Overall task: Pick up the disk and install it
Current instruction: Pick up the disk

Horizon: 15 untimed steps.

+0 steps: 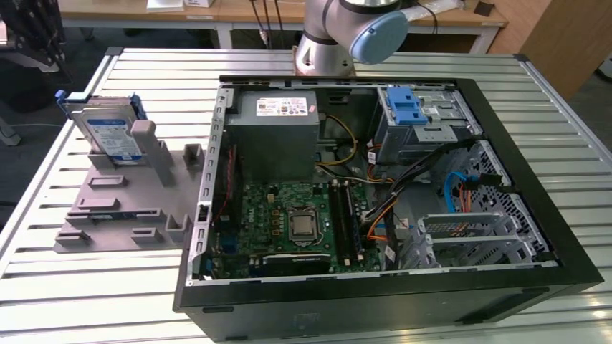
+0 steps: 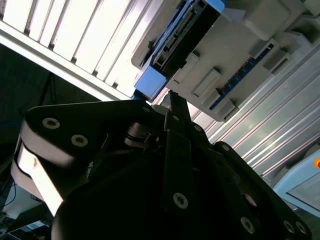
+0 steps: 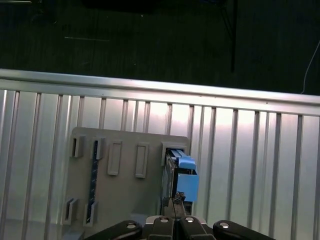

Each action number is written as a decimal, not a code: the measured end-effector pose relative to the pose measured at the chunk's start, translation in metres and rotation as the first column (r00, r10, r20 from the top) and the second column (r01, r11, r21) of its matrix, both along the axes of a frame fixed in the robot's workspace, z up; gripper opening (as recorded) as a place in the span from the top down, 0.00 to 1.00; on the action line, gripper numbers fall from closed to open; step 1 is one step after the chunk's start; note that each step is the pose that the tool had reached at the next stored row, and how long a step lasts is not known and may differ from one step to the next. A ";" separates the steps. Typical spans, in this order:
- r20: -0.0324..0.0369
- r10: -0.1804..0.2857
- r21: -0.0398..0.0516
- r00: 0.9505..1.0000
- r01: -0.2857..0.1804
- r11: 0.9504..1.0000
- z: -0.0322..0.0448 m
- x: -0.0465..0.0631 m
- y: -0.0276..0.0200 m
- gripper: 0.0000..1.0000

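Just ahead of the gripper (image 3: 175, 209), its jaws closed together on nothing, the disk (image 3: 181, 175) stands on edge in a slot of the grey holder (image 3: 125, 200). Whether the tips touch it cannot be told.

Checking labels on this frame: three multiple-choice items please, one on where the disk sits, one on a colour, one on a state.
1. Where is the disk? A inside the drive cage; B upright in the grey holder beside the computer case; C loose inside the case.
2. Colour of the drive cage's latch? A red; B green; C blue.
3. The computer case is: A open, insides showing; B half covered; C fully closed.
1 B: it stands in the holder, at the exterior view's left of the case. 2 C: the latch is blue. 3 A: the motherboard shows inside.
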State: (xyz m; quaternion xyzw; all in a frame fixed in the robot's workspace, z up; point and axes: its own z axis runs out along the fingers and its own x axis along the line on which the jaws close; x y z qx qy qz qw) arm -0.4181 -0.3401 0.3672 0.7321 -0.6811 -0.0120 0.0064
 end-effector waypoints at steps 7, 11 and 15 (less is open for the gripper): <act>0.000 0.000 0.000 1.000 0.000 1.000 -0.0002 0.000 0.0000 0.89; 0.002 0.000 0.000 1.000 0.000 1.000 -0.0010 0.000 0.0000 0.89; 0.003 -0.034 0.000 0.999 0.034 0.999 -0.0034 0.000 0.0004 0.77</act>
